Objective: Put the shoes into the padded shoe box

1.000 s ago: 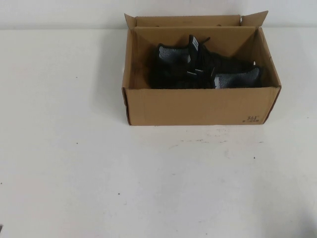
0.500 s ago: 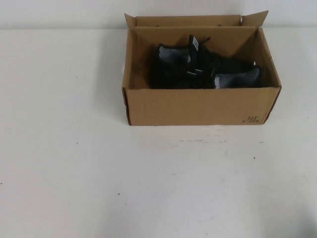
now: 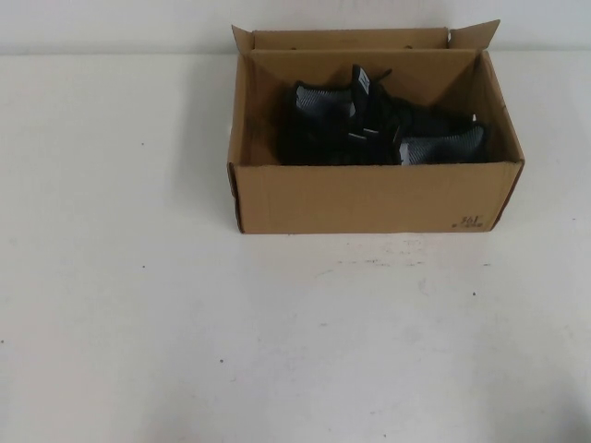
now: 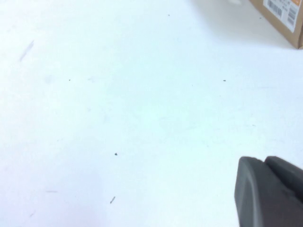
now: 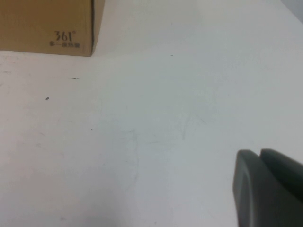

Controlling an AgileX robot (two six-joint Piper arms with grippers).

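- You can see the brown corrugated cardboard shoe box (image 3: 369, 194) standing on the white worktop (image 3: 277, 341), top flaps up, small dark print at one lower corner.
- Both black knit sneakers (image 3: 379, 129) lie inside it, side by side, grey-white linings showing.
- Your left gripper (image 4: 270, 194) hangs over bare worktop, well apart from the box; only a dark part of it shows, but it is shut and empty.
- Your right gripper (image 5: 267, 189) likewise: over bare worktop near the box's printed corner, shut and empty.

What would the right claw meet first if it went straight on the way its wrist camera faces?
Probably bare table: the right claw hangs over it, with the cardboard shoe box off to one side of that line. Depth is unclear.
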